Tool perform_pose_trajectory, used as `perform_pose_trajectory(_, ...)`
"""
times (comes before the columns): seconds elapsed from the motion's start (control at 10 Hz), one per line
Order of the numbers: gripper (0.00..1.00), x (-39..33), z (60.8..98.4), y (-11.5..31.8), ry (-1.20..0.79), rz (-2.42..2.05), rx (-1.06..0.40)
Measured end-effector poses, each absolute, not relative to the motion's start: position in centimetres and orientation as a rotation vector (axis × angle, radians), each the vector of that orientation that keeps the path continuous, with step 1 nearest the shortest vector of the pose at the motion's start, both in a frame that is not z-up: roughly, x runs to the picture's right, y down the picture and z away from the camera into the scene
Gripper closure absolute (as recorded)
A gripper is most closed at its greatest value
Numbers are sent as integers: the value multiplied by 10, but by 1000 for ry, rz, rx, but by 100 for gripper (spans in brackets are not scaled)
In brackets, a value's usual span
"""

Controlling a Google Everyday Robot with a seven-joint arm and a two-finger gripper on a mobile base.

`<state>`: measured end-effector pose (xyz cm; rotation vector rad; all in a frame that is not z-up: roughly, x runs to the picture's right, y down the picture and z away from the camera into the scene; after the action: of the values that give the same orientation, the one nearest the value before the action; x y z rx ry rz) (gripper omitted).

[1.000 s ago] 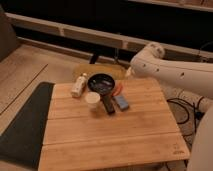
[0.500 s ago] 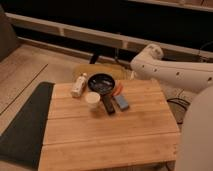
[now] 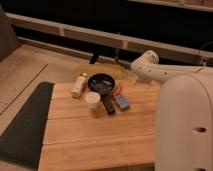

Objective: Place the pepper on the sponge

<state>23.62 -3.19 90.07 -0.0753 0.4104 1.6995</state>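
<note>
Sees the white arm (image 3: 182, 125) covering more of the wooden table (image 3: 90, 140) than half a second ago. Finds the gripper (image 3: 132, 75) over the far edge, near the pepper (image 3: 118, 90) lying beside the frying pan (image 3: 101, 82), just beyond the sponge (image 3: 121, 102); cannot tell the gripper's opening. Notes cream cup (image 3: 92, 99) and bottle (image 3: 79, 85) leftward.

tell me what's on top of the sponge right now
Nothing: the top of the sponge shows bare. The pepper lies on the table just behind it, beside the pan. The claw hangs farther back, past the pepper. The sponge's underside is hidden.
</note>
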Motion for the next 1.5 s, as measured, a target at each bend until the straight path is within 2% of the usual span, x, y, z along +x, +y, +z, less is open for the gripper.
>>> perform_pose_trajectory(0.3,35,229,929,-41,342,1737,-129)
perform_pose_trajectory(0.9,35,232,933,-37,354,1758,-143)
perform_pose_trajectory(1.5,35,178,973,-31,322,1685,-325)
